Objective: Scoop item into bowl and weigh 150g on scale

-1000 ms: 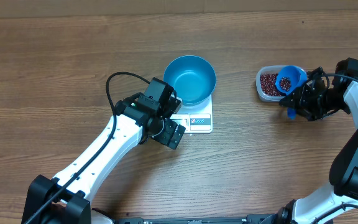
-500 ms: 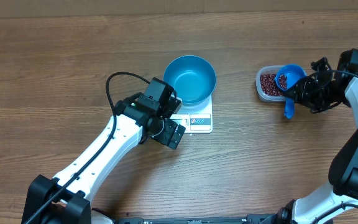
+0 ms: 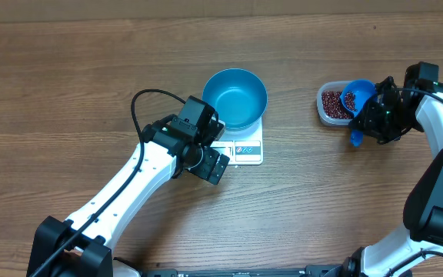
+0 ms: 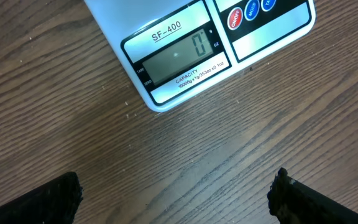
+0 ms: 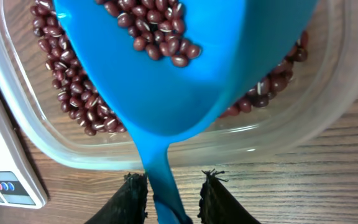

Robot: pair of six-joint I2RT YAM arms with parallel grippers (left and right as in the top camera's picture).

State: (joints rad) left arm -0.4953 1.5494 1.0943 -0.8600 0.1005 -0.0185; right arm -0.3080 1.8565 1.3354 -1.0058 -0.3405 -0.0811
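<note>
The blue bowl (image 3: 234,96) sits on the white scale (image 3: 244,148) and looks hollow and bare inside. The display of the scale (image 4: 197,50) reads 0. My left gripper (image 3: 210,163) hovers open just in front of the scale, its fingers wide apart over bare wood (image 4: 176,199). The red-brown beans (image 5: 73,99) lie in a clear tub (image 3: 331,104). A small blue scoop (image 5: 179,74) tilts over the tub with some beans (image 5: 151,31) in it. My right gripper (image 5: 174,193) is closing around the scoop's handle, right of the tub (image 3: 368,125).
A corner of the scale (image 5: 5,168) shows at the left of the right wrist view. A black cable (image 3: 141,104) loops over the table left of the bowl. Bare wooden tabletop lies between the scale and the tub.
The right gripper barely moved and narrowed its jaws onto the scoop handle. The scoop stays over the tub. The left arm has not moved.
</note>
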